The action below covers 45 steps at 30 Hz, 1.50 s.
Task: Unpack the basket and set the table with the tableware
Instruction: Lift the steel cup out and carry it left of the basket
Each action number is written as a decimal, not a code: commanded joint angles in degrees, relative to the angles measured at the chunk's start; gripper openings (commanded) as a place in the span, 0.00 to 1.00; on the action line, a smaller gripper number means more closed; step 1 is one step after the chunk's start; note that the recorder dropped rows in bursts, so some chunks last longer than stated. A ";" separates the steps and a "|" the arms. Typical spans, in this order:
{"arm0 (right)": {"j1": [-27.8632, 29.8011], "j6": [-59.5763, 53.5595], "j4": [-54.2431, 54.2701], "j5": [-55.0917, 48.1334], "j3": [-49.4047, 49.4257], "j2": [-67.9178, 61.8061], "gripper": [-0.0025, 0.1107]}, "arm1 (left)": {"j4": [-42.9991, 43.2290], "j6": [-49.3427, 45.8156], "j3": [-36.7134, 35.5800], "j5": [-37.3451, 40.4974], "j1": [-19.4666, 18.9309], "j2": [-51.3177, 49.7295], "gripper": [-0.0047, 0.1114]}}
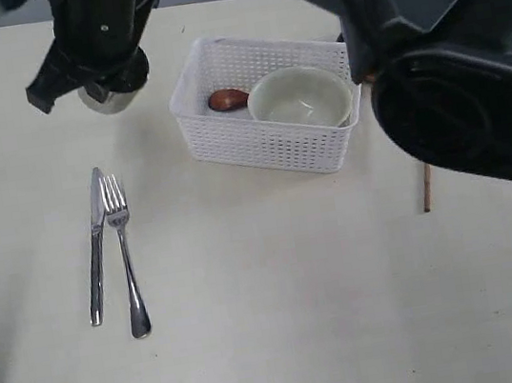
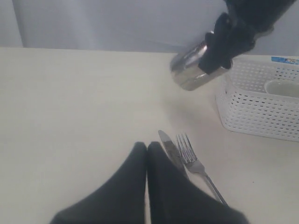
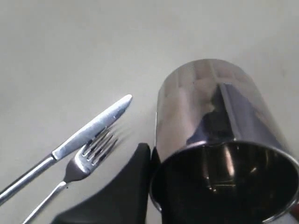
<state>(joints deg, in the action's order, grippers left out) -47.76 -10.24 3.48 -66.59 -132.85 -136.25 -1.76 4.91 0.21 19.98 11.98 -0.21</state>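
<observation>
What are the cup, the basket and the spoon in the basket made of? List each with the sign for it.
Cup: polished metal, likely steel; mirror reflections on its wall.
Basket: white plastic by its look; moulded lattice, matte.
Spoon: probably wood, reddish-brown with a slight sheen; mostly hidden, so uncertain.

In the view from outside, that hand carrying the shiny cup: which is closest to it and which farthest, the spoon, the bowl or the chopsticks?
From the hand holding the cup:
1. Spoon, in the basket's end toward the hand.
2. Bowl, beside it in the basket.
3. Chopsticks, on the table past the basket.
</observation>
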 commanded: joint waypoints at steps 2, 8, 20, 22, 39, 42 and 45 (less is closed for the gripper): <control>0.13 -6.20 -0.79 -1.97 -1.10 -1.56 0.02 | 0.05 -0.17 -0.21 -0.12 0.26 0.21 0.04; 0.13 -10.59 -2.23 -2.80 -4.43 -1.65 0.02 | 0.05 -0.17 -0.21 -0.12 0.26 0.21 0.04; 0.13 -4.90 -2.51 -3.37 -11.08 -2.76 0.02 | 0.05 -0.17 -0.21 -0.12 0.26 0.21 0.04; 0.13 -2.50 -2.51 -3.37 -10.94 -2.63 0.02 | 0.05 -0.17 -0.21 -0.12 0.26 0.21 0.04; 0.91 -1.82 9.39 -1.16 -10.94 -3.49 0.02 | 0.05 -0.17 -0.21 -0.12 0.26 0.21 0.04; 1.38 -3.94 9.28 -1.16 -10.94 -4.21 0.02 | 0.05 -0.17 -0.21 -0.12 0.26 0.21 0.04; 1.53 -5.98 9.28 -0.68 -10.94 -4.58 0.02 | 0.05 -0.17 -0.21 -0.12 0.26 0.21 0.04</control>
<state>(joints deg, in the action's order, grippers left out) -46.72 -14.12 13.27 -68.61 -143.48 -140.77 -1.76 4.91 0.21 19.98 11.98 -0.21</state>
